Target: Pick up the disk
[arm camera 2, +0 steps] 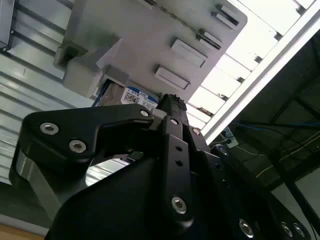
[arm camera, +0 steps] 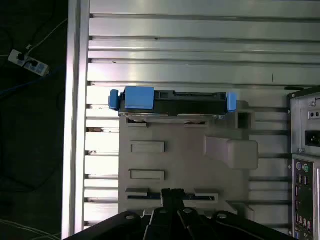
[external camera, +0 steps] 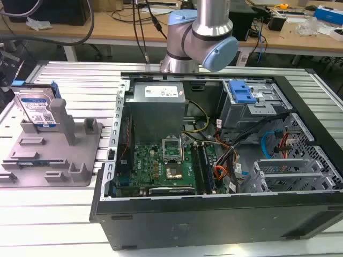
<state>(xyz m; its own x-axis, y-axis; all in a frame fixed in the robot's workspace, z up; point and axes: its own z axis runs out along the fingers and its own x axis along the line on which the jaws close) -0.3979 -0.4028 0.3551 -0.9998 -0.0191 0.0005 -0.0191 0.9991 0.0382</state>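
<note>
The disk (external camera: 38,110) stands upright on edge in the grey plastic holder (external camera: 53,155) at the exterior view's left, its white-and-blue label facing the camera. In the first wrist view the disk (arm camera: 172,102) is seen edge-on from above, with blue side rails at both ends, at the far end of the holder (arm camera: 200,165). My gripper (arm camera: 172,191) hangs high above the holder's near end, shut and holding nothing, well apart from the disk. In the second wrist view a corner of the disk's label (arm camera 2: 140,97) peeks out past the gripper (arm camera 2: 170,97).
An open computer case (external camera: 214,160) fills the middle and right of the slatted aluminium table (external camera: 75,80), with a blue-latched drive cage (external camera: 244,93) inside. The arm (external camera: 201,32) rises behind the case. The case's back panel (arm camera: 305,150) borders the holder. A power strip (arm camera: 27,60) lies on the floor.
</note>
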